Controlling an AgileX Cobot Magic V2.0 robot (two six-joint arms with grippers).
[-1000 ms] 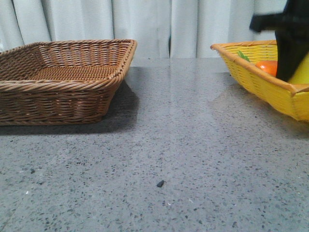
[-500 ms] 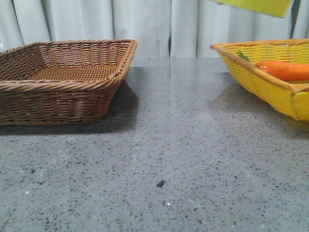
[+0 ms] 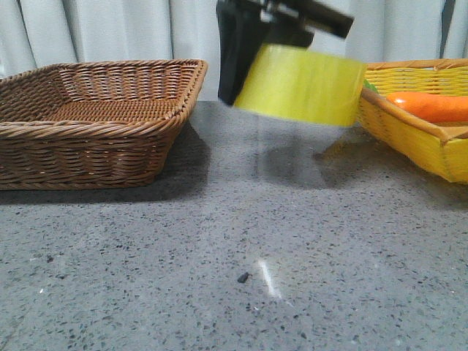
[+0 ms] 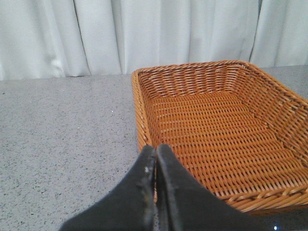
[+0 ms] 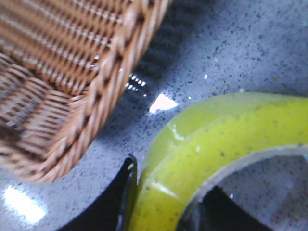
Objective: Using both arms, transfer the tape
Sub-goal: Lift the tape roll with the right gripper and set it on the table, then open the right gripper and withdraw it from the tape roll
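- Right gripper (image 3: 252,51), black and bulky, clamps the wide translucent yellow roll of packing tape (image 3: 300,82); one finger sits inside the ring and one outside in the right wrist view.
- Tape hangs clear above the grey speckled tabletop (image 3: 241,241), toward its far edge, between the two baskets.
- Left gripper (image 4: 155,166) has its fingers pressed together, empty, at the brown woven wicker basket (image 3: 95,121) on the left side.
- Yellow woven basket (image 3: 417,139) at the far right corner holds an orange carrot (image 3: 431,106).

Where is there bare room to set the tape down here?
The grey table is bare between the brown basket and the yellow basket. The brown basket is empty too. The yellow basket holds a carrot; the tape hangs over the gap.
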